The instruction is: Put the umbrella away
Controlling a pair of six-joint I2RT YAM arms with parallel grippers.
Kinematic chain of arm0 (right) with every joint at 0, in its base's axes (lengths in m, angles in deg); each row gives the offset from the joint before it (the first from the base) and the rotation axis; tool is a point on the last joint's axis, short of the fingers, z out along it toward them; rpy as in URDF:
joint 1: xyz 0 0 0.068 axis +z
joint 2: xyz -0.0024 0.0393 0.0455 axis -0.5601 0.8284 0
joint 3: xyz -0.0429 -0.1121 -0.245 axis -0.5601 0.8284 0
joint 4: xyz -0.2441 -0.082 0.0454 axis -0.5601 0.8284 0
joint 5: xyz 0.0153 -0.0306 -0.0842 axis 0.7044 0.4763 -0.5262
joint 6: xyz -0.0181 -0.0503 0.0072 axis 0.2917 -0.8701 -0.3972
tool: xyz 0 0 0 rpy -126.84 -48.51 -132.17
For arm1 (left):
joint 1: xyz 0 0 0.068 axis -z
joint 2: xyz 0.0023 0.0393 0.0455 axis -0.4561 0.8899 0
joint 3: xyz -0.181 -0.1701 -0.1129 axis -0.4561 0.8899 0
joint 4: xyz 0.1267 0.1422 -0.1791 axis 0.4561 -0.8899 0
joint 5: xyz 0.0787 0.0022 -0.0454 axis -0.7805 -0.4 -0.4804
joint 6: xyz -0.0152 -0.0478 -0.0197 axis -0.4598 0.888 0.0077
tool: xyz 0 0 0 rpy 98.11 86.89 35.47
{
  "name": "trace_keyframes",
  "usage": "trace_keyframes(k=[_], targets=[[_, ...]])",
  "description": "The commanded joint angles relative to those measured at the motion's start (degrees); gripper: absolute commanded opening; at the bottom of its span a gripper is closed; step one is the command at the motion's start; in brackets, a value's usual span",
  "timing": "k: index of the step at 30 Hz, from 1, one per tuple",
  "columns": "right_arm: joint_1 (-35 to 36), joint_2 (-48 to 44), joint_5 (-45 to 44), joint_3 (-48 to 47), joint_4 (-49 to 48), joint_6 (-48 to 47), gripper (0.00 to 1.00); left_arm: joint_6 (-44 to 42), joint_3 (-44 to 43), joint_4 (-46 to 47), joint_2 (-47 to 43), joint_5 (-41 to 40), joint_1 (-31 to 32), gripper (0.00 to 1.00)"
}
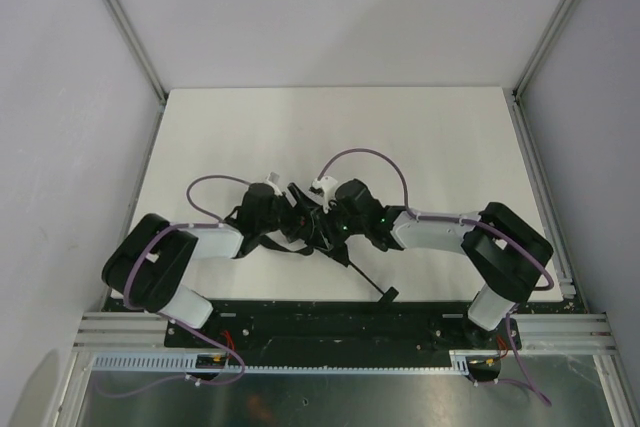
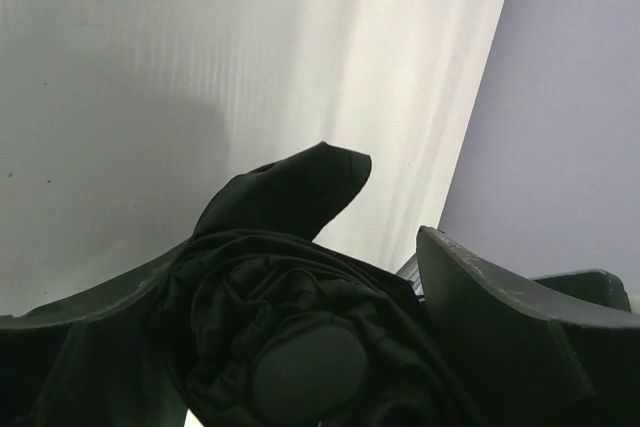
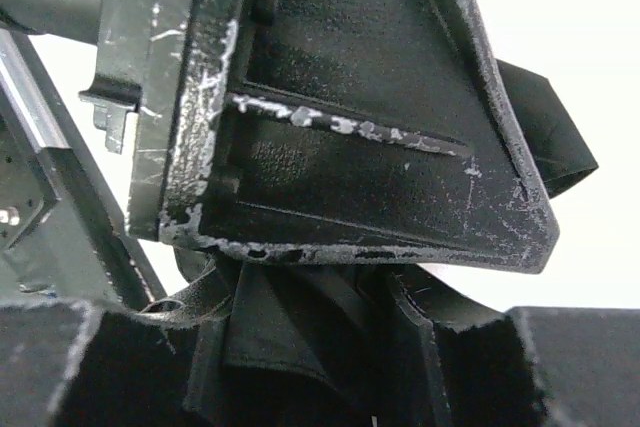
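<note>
The black umbrella (image 1: pixel 303 237) lies collapsed at the near middle of the white table (image 1: pixel 330 137). Its thin shaft runs down-right to the small handle (image 1: pixel 388 295). My left gripper (image 1: pixel 289 219) is closing around the bunched canopy. In the left wrist view the umbrella's crumpled fabric and a round cap (image 2: pixel 305 372) fill the space in the left gripper (image 2: pixel 300 347). My right gripper (image 1: pixel 326 223) meets it from the right. In the right wrist view folds of the umbrella's fabric (image 3: pixel 290 337) sit in the right gripper (image 3: pixel 310 347), close behind the left gripper's scratched finger (image 3: pixel 350 127).
White walls and metal frame posts (image 1: pixel 130 27) enclose the table on three sides. A black base rail (image 1: pixel 320 322) with cables runs along the near edge. The handle end rests just above that rail.
</note>
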Motion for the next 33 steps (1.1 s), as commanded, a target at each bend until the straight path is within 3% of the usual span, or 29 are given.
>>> trace_keyframes(k=[1,11,14,18,19,21,25,30,33], targets=[[-0.54,-4.27,7.12,-0.34,-13.15,7.61,0.00,-0.25,-2.38,0.58,-2.61,-0.16,1.70,0.80],[-3.69,-6.09,10.15,2.69,-21.76,20.74,0.00,2.08,-3.12,0.64,-7.22,0.63,2.87,0.80],[-4.14,-6.39,11.94,3.36,-23.79,22.90,0.00,2.78,-3.78,0.62,-8.50,0.59,3.00,0.60],[-5.06,-7.03,14.68,3.57,-22.06,22.16,0.00,2.97,-4.57,0.62,-11.48,0.14,2.92,0.19],[-5.42,-7.50,15.23,3.58,-20.83,21.71,0.00,3.04,-4.84,0.62,-12.35,-0.12,2.93,0.12],[-6.46,-8.75,16.19,3.59,-17.59,21.24,0.10,3.08,-5.73,0.62,-13.84,-0.56,2.78,0.03],[-8.06,-13.22,14.34,3.35,-8.56,21.55,0.47,2.70,-7.97,1.23,-15.91,-0.92,1.76,0.00],[-10.98,-22.30,12.23,2.29,1.95,22.98,0.77,1.39,-11.37,5.00,-18.40,-0.48,-0.69,0.00],[-14.05,-27.78,12.37,0.15,8.45,23.31,0.88,0.29,-14.17,6.77,-19.61,0.57,-1.95,0.00]])
